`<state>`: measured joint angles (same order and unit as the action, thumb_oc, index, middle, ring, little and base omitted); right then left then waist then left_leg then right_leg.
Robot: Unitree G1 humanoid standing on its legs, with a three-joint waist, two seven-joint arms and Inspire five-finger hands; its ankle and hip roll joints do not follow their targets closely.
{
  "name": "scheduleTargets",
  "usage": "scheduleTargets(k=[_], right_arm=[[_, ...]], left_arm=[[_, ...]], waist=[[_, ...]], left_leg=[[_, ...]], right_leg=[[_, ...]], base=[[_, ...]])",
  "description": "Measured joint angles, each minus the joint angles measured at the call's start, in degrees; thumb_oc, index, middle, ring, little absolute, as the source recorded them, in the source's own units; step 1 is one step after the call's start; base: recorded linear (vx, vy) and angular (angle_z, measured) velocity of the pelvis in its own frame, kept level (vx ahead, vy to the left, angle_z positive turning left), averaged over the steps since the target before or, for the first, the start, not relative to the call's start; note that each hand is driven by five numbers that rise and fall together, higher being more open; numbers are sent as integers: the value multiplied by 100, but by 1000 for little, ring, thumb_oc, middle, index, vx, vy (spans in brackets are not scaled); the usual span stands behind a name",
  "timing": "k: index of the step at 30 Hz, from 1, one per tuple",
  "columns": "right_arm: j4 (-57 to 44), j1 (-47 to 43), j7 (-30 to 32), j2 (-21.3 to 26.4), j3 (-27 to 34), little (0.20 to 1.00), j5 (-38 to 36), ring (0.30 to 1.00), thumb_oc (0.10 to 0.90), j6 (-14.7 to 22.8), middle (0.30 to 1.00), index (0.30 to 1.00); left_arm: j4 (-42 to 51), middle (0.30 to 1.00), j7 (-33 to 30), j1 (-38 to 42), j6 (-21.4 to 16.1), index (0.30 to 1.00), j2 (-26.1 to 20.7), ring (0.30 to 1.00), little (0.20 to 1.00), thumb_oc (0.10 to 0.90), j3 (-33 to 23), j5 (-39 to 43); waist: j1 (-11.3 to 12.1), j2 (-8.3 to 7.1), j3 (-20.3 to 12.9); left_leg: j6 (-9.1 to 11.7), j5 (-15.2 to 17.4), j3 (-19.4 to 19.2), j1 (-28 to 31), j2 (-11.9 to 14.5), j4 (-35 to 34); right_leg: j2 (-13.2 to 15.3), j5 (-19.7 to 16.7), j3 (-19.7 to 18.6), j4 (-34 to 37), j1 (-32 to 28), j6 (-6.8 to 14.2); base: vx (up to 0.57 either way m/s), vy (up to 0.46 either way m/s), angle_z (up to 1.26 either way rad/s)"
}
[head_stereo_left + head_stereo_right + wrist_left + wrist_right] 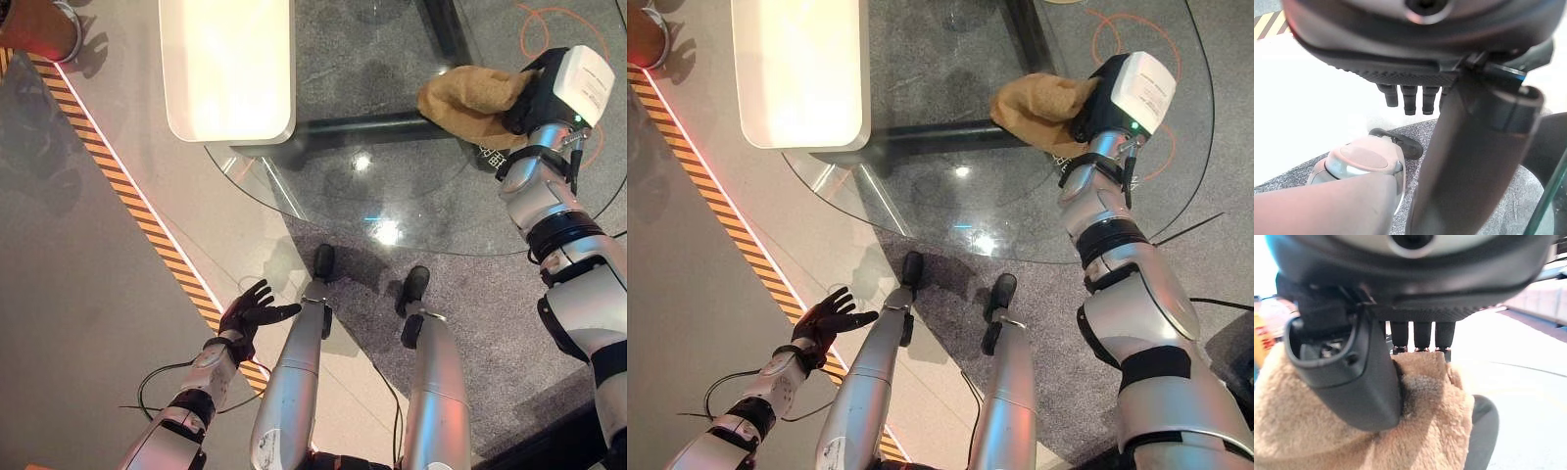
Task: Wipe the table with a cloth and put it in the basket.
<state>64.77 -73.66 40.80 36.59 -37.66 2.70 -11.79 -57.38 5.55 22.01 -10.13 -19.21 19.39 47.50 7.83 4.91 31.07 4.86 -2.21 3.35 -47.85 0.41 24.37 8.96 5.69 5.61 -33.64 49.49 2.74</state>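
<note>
- A round, clear glass table (323,186) on a dark frame is seen from above, standing over grey speckled carpet (490,323); pale smooth floor lies on the robot's left.
- A strip of black-and-orange hazard tape (127,196) is laid diagonally across that floor, and a white rounded rectangular tray (227,67) is seen at the table's far left edge.
- A brown plant pot is cut off at the upper left corner.
- The fluffy tan cloth (470,98) is held bunched above the glass at the far right side.
- The right hand (534,93) is stretched out with the cloth; in the right wrist view the thumb (1359,382) is pressed into the pile and the fingers appear bent over it, gripping it.
- The left hand (253,311) is held low above the floor, well apart from the table, with its fingers spread.
</note>
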Motion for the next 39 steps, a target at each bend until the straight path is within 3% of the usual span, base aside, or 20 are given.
scheduleTargets(k=[7, 17, 29, 39], right_arm=[[6, 0, 325, 31, 163, 200, -71, 300, 100, 117, 300, 300], [-101, 2, 301, -106, 168, 200, -283, 300, 100, 266, 300, 300], [-720, 6, -216, -697, -283, 200, -246, 300, 100, 224, 300, 300], [-1015, 8, -910, -959, -564, 200, 246, 300, 100, 209, 300, 300]], left_arm=[[0, 900, 3, 11, 4, 900, -15, 900, 900, 800, -2, 89], [-6, 900, -4, 17, 12, 900, -13, 900, 900, 800, -3, 89], [-122, 900, 0, 18, -42, 900, 74, 900, 900, 800, -3, 81], [-120, 900, 0, 13, -74, 900, 95, 900, 900, 800, -3, 34]], waist=[[-110, 0, 0], [-159, 1, 0], [-95, 8, -3], [-4, 15, -2]], left_leg=[[-16, 20, -29, -41, 11, 82], [-45, 54, -90, -27, 23, 83], [26, 0, -105, 71, 44, -51], [52, -18, -98, 81, 63, -101]], right_leg=[[-24, -39, -33, 51, 1, 25], [-40, -68, -101, 93, 2, 46], [-55, -87, -110, 90, -17, -10], [-71, -86, -96, 66, -12, -13]], base=[[2, 1, -3], [-4, -2, -2], [-2, 6, 0], [-14, 2, 0]])
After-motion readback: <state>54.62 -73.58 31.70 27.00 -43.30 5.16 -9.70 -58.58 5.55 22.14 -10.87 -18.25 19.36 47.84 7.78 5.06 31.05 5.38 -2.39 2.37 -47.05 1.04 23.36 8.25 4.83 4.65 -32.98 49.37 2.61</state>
